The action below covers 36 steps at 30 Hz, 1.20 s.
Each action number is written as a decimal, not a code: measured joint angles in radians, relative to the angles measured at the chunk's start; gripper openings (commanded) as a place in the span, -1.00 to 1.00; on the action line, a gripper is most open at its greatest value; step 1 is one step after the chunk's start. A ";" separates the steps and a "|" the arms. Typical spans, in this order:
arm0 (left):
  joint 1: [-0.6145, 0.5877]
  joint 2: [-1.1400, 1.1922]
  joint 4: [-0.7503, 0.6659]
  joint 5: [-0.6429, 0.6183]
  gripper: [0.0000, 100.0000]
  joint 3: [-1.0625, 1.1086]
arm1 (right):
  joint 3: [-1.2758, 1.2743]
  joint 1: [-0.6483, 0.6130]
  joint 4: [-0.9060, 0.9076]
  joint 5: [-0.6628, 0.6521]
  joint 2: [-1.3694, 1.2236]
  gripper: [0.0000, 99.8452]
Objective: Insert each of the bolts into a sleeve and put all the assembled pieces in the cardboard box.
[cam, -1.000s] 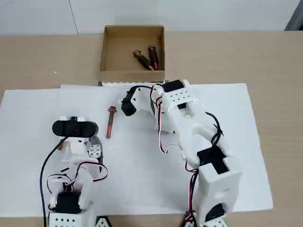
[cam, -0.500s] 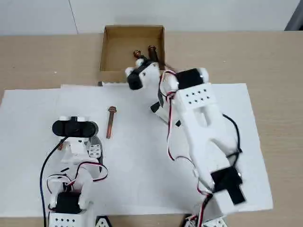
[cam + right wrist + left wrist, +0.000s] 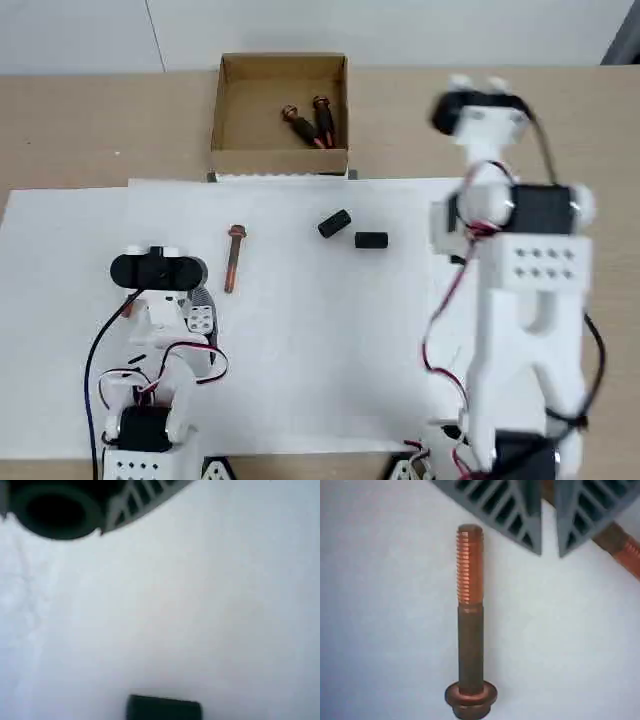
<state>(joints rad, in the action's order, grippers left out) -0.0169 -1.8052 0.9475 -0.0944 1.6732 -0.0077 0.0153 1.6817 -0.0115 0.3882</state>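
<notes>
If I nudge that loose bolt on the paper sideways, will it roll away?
Probably it rolls, but in a curve: the bolt lies flat on the paper, and its flanged head is wider than the shank. It looks like solid metal, so likely stiff and fairly heavy for its size. The threaded end may offer some grip.

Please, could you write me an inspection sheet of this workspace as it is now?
Surface: white paper sheet on a wooden table.
Job's things: cardboard box holds two assembled pieces; two black sleeves lie close together, not touching, on the paper; one loose bolt lies to their left in the high view; a second bolt is partly hidden at the left gripper, held or not I cannot tell.
Clutter: pale strip against the box's near wall, nature unclear.
Grippers: left gripper low beside the loose bolt; right gripper high above the paper.
Cables: wires run along both arms.
Surroundings: pale background beyond the table.
</notes>
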 measured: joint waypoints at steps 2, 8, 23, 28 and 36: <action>0.000 0.000 0.000 0.000 -0.99 0.000 | -0.057 0.049 0.000 0.038 0.104 -0.99; 0.000 0.000 0.000 0.000 -0.99 -0.012 | -0.287 0.091 0.000 0.071 0.482 -1.00; 0.000 0.213 0.308 0.003 -0.99 -0.577 | -0.681 0.095 -0.077 0.040 0.944 -0.99; 0.000 0.500 0.310 0.003 -0.99 -0.802 | -0.709 0.095 -0.092 0.029 0.962 -0.99; -0.006 0.806 0.310 0.005 -0.99 -0.988 | -0.712 0.095 -0.092 0.029 0.964 -0.99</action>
<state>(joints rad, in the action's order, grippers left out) -0.0230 -0.9996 1.2574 -0.0898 0.6851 -0.7196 0.1105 1.5896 0.0176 1.3518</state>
